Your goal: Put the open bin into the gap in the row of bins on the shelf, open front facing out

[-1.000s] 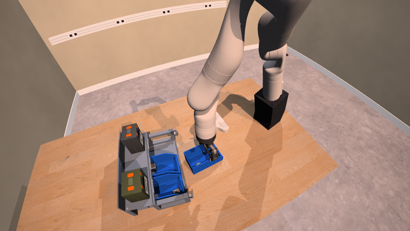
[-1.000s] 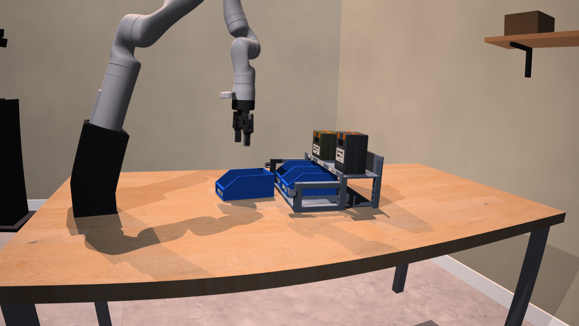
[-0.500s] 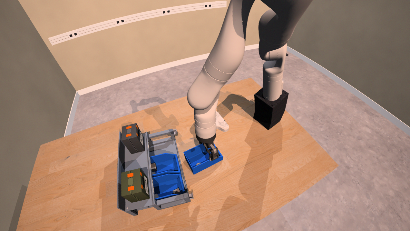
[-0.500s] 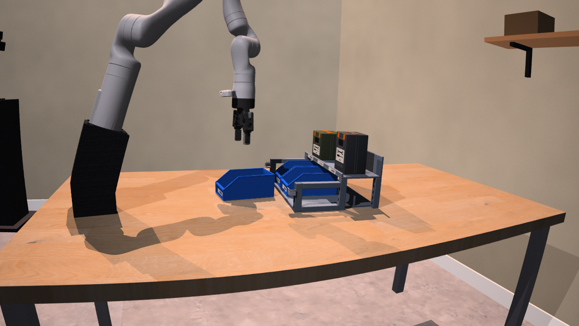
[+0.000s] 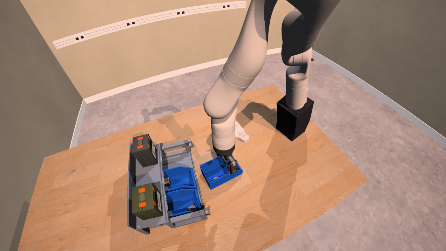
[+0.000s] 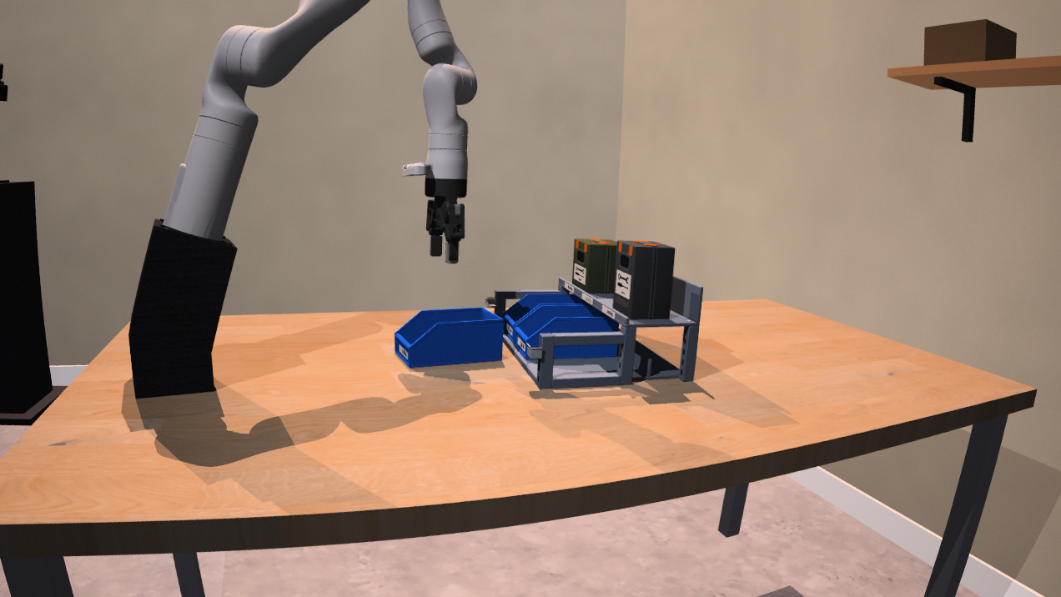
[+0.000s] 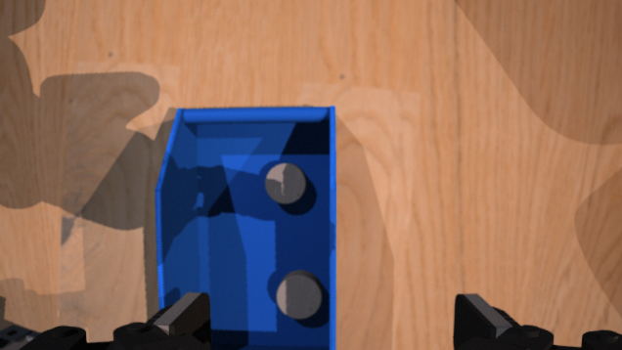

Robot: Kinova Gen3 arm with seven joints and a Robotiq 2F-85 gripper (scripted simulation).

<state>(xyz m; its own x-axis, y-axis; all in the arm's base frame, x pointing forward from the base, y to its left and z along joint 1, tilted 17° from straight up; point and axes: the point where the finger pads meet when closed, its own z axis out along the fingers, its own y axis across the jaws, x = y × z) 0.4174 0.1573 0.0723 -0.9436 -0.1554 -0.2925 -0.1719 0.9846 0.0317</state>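
The loose blue bin (image 5: 215,176) (image 6: 452,337) (image 7: 244,220) stands on the table beside the grey shelf (image 5: 174,155) (image 6: 579,379). It holds two grey round parts (image 7: 286,183) (image 7: 298,294). My gripper (image 5: 230,166) (image 6: 445,248) (image 7: 332,322) is open and empty and hangs well above the bin. In the wrist view one finger is over the bin's inside and the other over bare table, so the fingers straddle one long side wall. Two blue bins (image 5: 179,177) (image 5: 184,197) (image 6: 538,302) (image 6: 567,320) sit in the shelf's lower row. The empty slot is at the end under the dark toolbox.
A dark toolbox (image 5: 144,149) (image 6: 644,278) and a green toolbox (image 5: 144,201) (image 6: 592,264) stand on the shelf's top board. The arm's black pedestal (image 5: 295,120) (image 6: 178,311) stands at the table's far side from the shelf.
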